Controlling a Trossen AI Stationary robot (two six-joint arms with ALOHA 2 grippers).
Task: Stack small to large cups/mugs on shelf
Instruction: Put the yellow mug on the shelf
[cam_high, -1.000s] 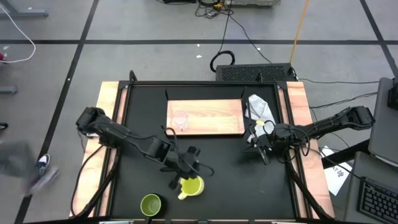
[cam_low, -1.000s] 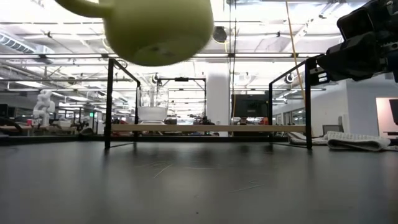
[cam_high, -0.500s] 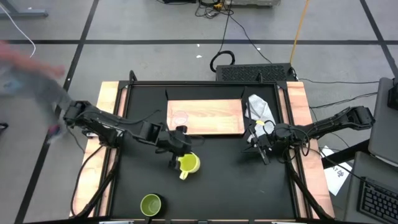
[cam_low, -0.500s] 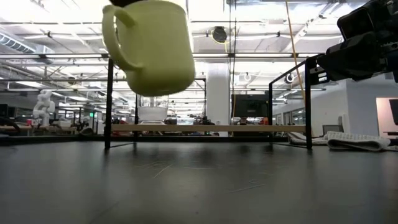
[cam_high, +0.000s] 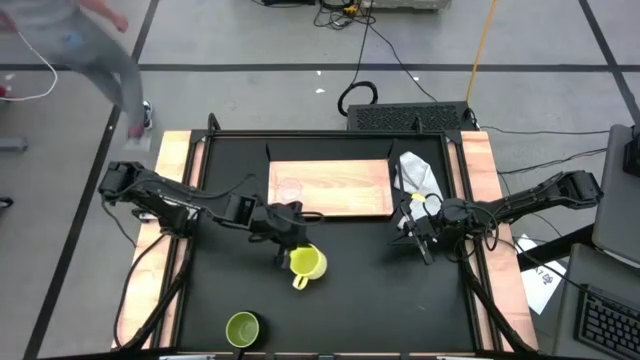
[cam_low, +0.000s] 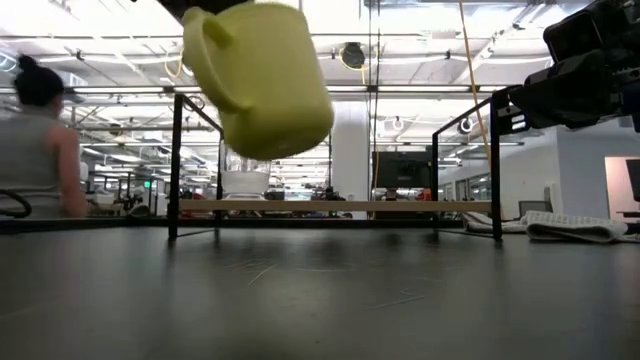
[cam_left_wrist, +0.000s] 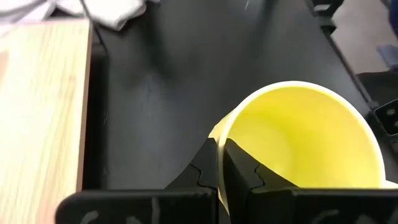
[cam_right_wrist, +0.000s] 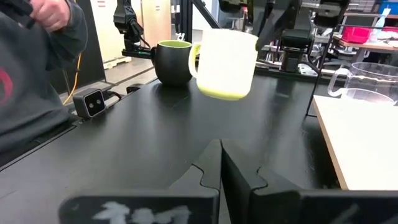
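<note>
My left gripper (cam_high: 292, 246) (cam_left_wrist: 221, 148) is shut on the bright yellow mug (cam_high: 307, 263) (cam_low: 262, 80) (cam_right_wrist: 225, 62), which hangs over the black table just near of the wooden shelf board (cam_high: 330, 188). The small clear glass cup (cam_high: 290, 190) (cam_right_wrist: 367, 78) stands on the board's left part. The dark olive-green mug (cam_high: 243, 328) (cam_right_wrist: 171, 61) stands by the table's near edge. My right gripper (cam_high: 420, 237) (cam_right_wrist: 221, 165) waits, shut and holding nothing, near the board's right end. My left gripper pinches the yellow mug's wall at the rim (cam_left_wrist: 219, 138), one finger (cam_left_wrist: 242, 171) inside the mug and one (cam_left_wrist: 202, 165) outside. It comes from the table's left, slanting down. The mug is lifted clear and tilted, its handle (cam_high: 297, 283) toward the near edge.
A white cloth (cam_high: 418, 172) (cam_low: 570, 228) lies at the board's right end, close to my right gripper. A black frame (cam_low: 175, 165) stands around the far part of the table. A person (cam_high: 90, 40) (cam_low: 35, 150) moves beyond the table's far left corner.
My left gripper has carried the yellow mug from the near part of the table toward the far edge and the board, then nearly stopped. The mug stays lifted and has tipped over further at the end. The person has walked past the table's left side.
</note>
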